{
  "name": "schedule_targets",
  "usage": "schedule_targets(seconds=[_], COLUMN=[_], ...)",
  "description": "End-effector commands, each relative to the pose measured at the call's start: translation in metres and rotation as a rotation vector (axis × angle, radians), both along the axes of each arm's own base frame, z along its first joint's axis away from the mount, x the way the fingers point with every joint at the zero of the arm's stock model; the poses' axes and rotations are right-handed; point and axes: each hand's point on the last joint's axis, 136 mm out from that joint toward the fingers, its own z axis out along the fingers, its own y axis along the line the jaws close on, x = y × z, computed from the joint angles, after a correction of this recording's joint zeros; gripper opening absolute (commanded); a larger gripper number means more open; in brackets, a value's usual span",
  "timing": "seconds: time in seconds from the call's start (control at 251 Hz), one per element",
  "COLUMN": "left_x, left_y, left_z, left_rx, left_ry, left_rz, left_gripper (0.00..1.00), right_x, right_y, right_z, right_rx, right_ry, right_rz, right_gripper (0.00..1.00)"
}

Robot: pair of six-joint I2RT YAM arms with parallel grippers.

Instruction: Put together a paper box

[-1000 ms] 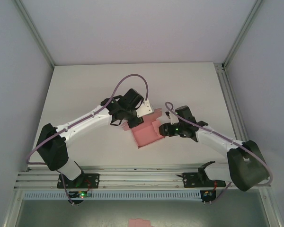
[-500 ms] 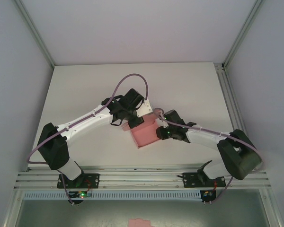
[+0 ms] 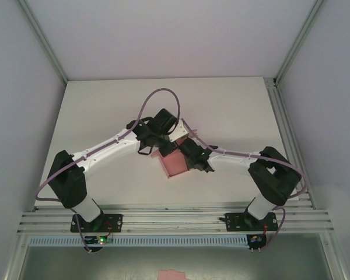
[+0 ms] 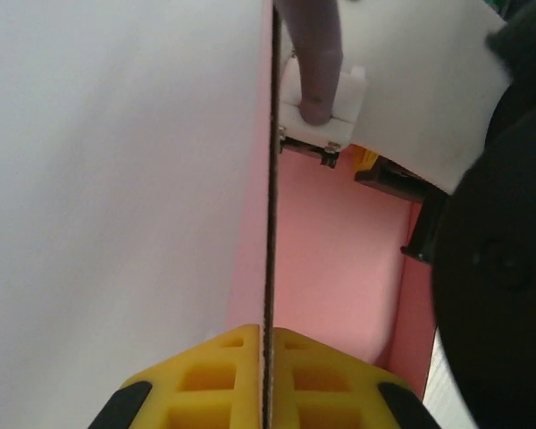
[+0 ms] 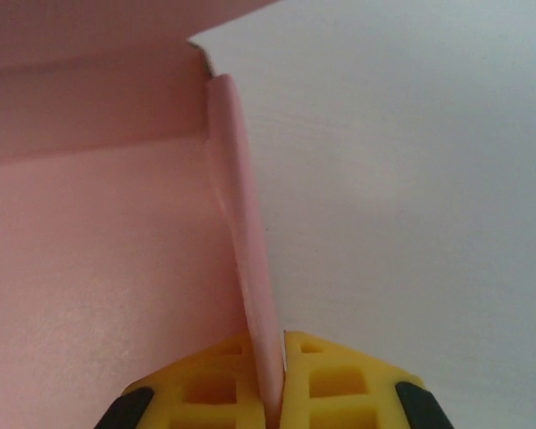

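- White tabletop [image 3: 99,111]: the left arm reaches from its base at the near left corner diagonally toward the middle; a purple cable [image 3: 157,96] loops above its wrist
- Left gripper [image 3: 161,150]: it sits at the far-left edge of the shallow pink thin-card paper box [image 3: 176,164]; in the left wrist view its yellow fingertips [image 4: 210,371] are closed tight on one upright wall of the paper box [image 4: 339,259], seen edge-on as a thin line; bare table [image 4: 116,179] lies left of that wall, and the pink floor of the box lies right of it
- The box rests on the table near the middle, between the two grippers, turned at a slant to the table's edges
- Right gripper [image 3: 188,157]: it meets the box's right side; in the right wrist view its yellow fingertips [image 5: 339,375] are pinched together on a thin upright pink wall [image 5: 246,268]; the box's floor [image 5: 98,250] lies left of this wall, and the white table [image 5: 411,179] lies right
- The right arm bends back from the box to its base at the near right
- A small pink paper scrap [image 3: 172,274] lies below the table's front rail, well apart from the box
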Motion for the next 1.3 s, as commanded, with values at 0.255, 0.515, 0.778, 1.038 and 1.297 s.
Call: schedule_targets(seconds=[0.255, 0.515, 0.778, 1.038, 1.297], left_x=[-0.013, -0.021, -0.023, -0.019, -0.010], left_y=[-0.017, -0.016, -0.013, -0.008, 0.008], left_z=[0.059, 0.057, 0.046, 0.039, 0.018], left_rx=[-0.205, -0.221, -0.185, -0.128, 0.058], left_ry=[-0.015, -0.001, 0.019, 0.010, -0.080], left_rz=[0.029, 0.004, -0.001, 0.001, -0.123], left_gripper=[0.00, 0.00, 0.00, 0.00, 0.00], right_x=[0.004, 0.008, 0.016, 0.000, -0.010], right_y=[-0.062, 0.007, -0.009, -0.034, -0.058], right_z=[-0.005, 0.013, 0.078, 0.106, 0.118], right_rx=[-0.284, 0.261, 0.266, 0.287, 0.439], right_ry=[-0.146, -0.231, -0.325, -0.378, -0.449], right_rz=[-0.091, 0.212, 0.235, 0.247, 0.148], right_gripper=[0.04, 0.26, 0.55, 0.71, 0.84])
